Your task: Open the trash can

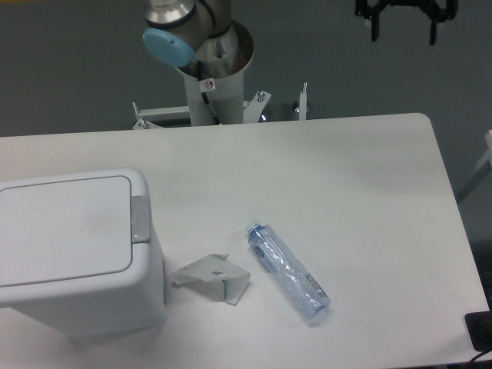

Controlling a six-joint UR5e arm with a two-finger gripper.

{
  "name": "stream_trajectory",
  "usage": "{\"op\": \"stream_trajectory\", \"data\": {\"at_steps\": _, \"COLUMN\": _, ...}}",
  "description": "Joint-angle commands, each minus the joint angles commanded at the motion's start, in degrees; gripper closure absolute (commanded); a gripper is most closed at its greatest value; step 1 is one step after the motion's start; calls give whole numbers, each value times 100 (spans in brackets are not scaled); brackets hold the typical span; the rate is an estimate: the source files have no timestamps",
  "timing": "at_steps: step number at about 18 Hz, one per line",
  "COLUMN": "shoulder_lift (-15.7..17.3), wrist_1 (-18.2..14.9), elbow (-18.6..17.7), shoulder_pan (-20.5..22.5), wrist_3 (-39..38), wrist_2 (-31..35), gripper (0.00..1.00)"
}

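Trash can [77,254] lid shut, grey latch button [140,218] untouched. Hand [406,29] high, far right, fingers spread, empty. Risks: off-centre press slips off narrow button; can slides across bench [330,177]; descent clips bottle [287,270].

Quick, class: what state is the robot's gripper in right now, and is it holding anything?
Gripper: open, fingers apart, holding nothing, high above the table's far edge, away from the trash can.

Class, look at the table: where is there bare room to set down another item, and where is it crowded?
Bare: the broad back of the table, behind the trash can, and the right side beyond the plastic bottle. Crowded: the front left, where the crumpled carton lies between trash can and bottle. The gripper hangs above the far right edge.
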Motion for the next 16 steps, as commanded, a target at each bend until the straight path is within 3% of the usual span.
{"op": "stream_trajectory", "data": {"at_steps": 5, "shoulder_lift": 9, "wrist_1": 9, "elbow": 0, "shoulder_pan": -9, "wrist_3": -35, "wrist_2": -44, "gripper": 0}}
{"op": "stream_trajectory", "data": {"at_steps": 8, "shoulder_lift": -17, "wrist_1": 9, "elbow": -9, "shoulder_pan": -26, "wrist_3": -534, "wrist_2": -96, "gripper": 0}}
{"op": "stream_trajectory", "data": {"at_steps": 11, "shoulder_lift": -35, "wrist_1": 157, "elbow": -70, "shoulder_pan": -62, "wrist_3": -1141, "wrist_2": -720, "gripper": 0}}
{"op": "stream_trajectory", "data": {"at_steps": 14, "shoulder_lift": -157, "wrist_1": 210, "elbow": -71, "shoulder_pan": -472, "wrist_3": -2764, "wrist_2": -738, "gripper": 0}}
{"op": "stream_trajectory", "data": {"at_steps": 16, "shoulder_lift": -272, "wrist_1": 543, "elbow": -70, "shoulder_pan": -921, "wrist_3": -3529, "wrist_2": -712, "gripper": 0}}
